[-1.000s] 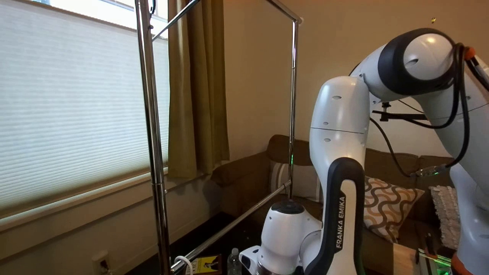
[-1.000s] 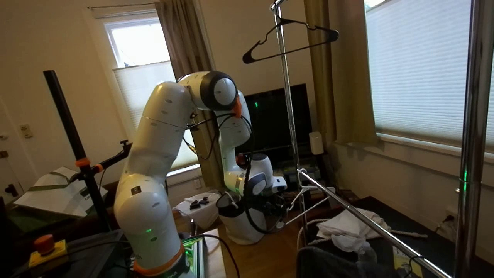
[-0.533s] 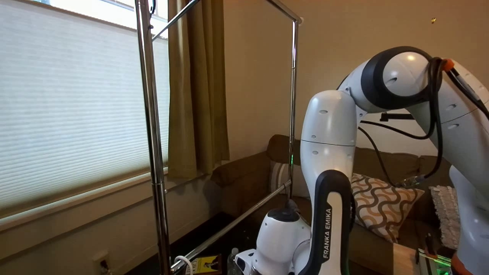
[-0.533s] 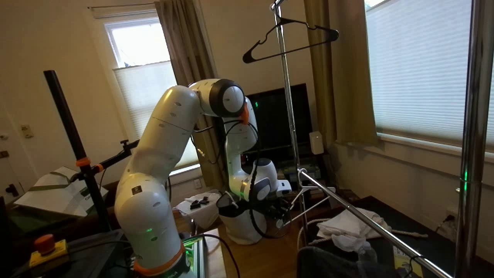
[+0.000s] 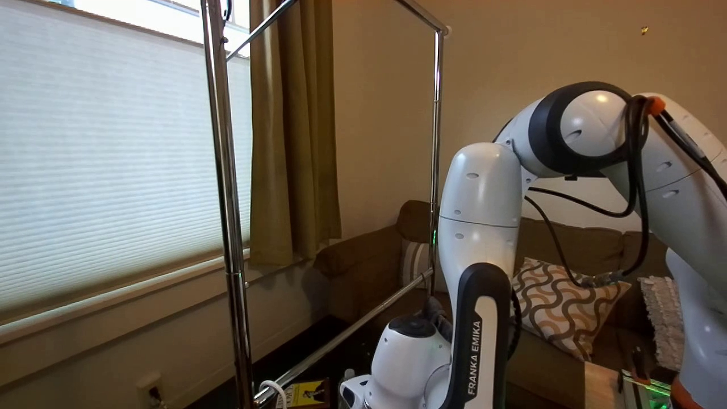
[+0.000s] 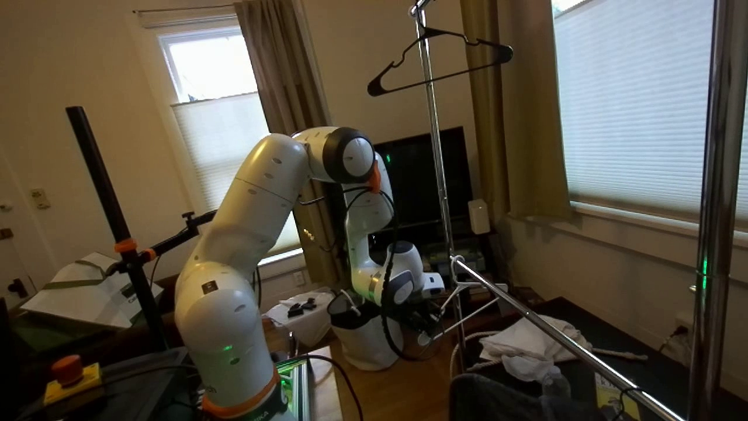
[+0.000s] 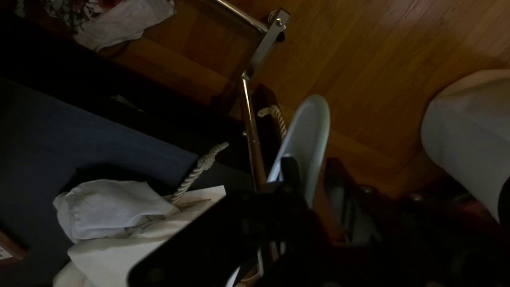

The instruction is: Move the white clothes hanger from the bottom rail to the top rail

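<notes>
Approach Advanced; Grasp Pending

In an exterior view, the white robot arm point(image 6: 251, 199) sits further toward 4 o'clock than a second ago. The thin white triangular clothes hanger point(image 7: 307, 135) hangs unmoved from the slim silvery metal bottom rail point(image 6: 561, 336). The black two-fingered gripper point(image 7: 311, 161) stands spread about the hanger's end at the centre of the wrist view; closing appears due.
</notes>
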